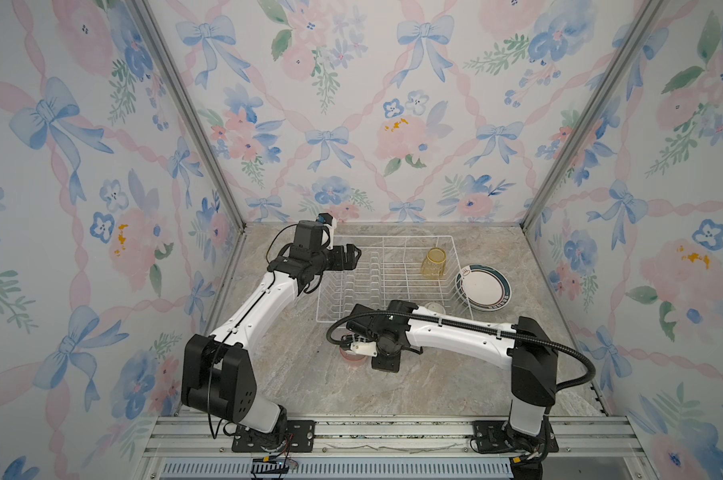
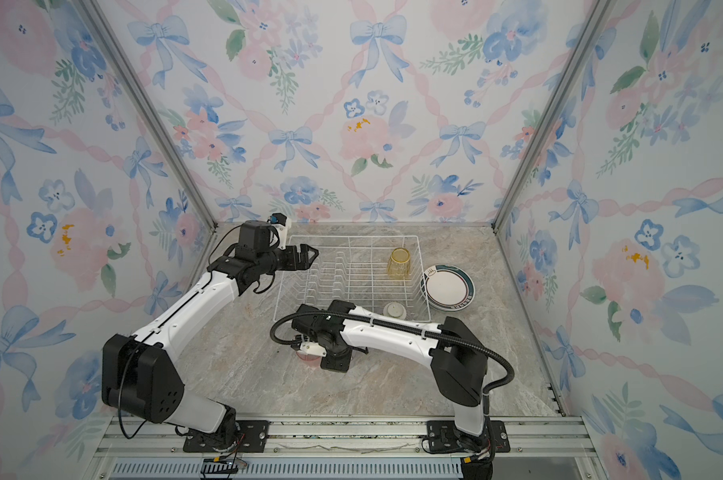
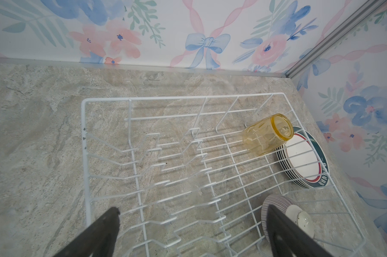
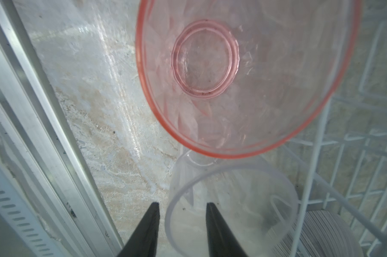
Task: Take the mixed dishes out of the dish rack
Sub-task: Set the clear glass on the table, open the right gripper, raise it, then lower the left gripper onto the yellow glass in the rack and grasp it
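The white wire dish rack (image 1: 389, 241) (image 2: 351, 237) (image 3: 166, 99) stands at the back of the table. Inside it a yellow tumbler (image 1: 434, 262) (image 3: 266, 133) sits tilted near the far right corner, and a purple-striped bowl (image 1: 434, 308) (image 3: 275, 200) is at the near right corner. A stack of white plates (image 1: 482, 286) (image 3: 303, 160) rests outside the rack's right side. My left gripper (image 1: 351, 253) (image 3: 194, 209) hangs open over the rack's left end. In front of the rack my right gripper (image 4: 181, 204) is open astride the rim of a clear tumbler (image 4: 232, 211), next to a pink tumbler (image 4: 243, 77) (image 1: 351, 356).
Floral walls close in the table on the left, back and right. An aluminium rail (image 4: 43, 133) runs along the table's near edge, close to the right gripper. The rack's front wire (image 4: 310, 178) passes just beside the clear tumbler.
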Robot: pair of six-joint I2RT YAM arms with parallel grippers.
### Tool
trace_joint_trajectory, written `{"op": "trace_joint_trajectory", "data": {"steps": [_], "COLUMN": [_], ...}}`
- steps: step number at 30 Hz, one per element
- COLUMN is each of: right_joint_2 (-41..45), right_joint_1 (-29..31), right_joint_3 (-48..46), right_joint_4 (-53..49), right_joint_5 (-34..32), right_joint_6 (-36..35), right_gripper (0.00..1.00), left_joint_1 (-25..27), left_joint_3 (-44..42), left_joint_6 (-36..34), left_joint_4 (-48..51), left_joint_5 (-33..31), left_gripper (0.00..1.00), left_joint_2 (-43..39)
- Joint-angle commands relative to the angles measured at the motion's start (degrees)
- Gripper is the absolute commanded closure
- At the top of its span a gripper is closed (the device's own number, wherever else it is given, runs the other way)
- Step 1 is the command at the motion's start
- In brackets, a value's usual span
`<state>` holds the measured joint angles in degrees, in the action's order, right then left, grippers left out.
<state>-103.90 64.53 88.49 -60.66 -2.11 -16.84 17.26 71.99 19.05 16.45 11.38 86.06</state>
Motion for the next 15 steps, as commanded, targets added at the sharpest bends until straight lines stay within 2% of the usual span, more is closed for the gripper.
{"op": "trace_joint_trajectory", "data": {"steps": [1, 4, 7, 10, 13, 15], "right_joint_2": [10.4, 19.0, 27.7, 36.1, 39.3, 38.5], "right_joint_1": [-2.7, -7.8, -17.8, -30.8, -39.7, -44.1], "right_joint_3": [0.7, -0.4, -4.5, -11.8, -15.6, -15.7], "right_joint_4": [1.1, 4.0, 10.2, 19.4, 22.9, 22.2], "right_joint_5": [7.0, 11.1, 14.0, 15.6, 13.8, 12.1], "right_joint_6": [1.8, 4.7, 10.5, 17.1, 21.5, 23.6], "right_gripper": [0.6, 0.53, 0.45, 0.39, 0.3, 0.29], "left_joint_1": [0.8, 2.7, 7.9, 13.8, 18.1, 20.2], "left_joint_3": [-0.2, 0.9, 4.4, 11.8, 19.2, 23.7], "left_joint_6": [-0.8, -0.6, -1.4, -2.8, -3.5, -3.8], "left_joint_4": [0.3, 0.3, 1.1, 4.0, 6.0, 6.1], "left_joint_5": [0.6, -0.4, -3.1, -5.9, -7.6, -7.6], "left_gripper": [0.02, 0.02, 0.02, 0.02, 0.02, 0.02], "left_joint_2": [-0.7, 0.6, 3.7, 10.5, 17.9, 22.2]}}
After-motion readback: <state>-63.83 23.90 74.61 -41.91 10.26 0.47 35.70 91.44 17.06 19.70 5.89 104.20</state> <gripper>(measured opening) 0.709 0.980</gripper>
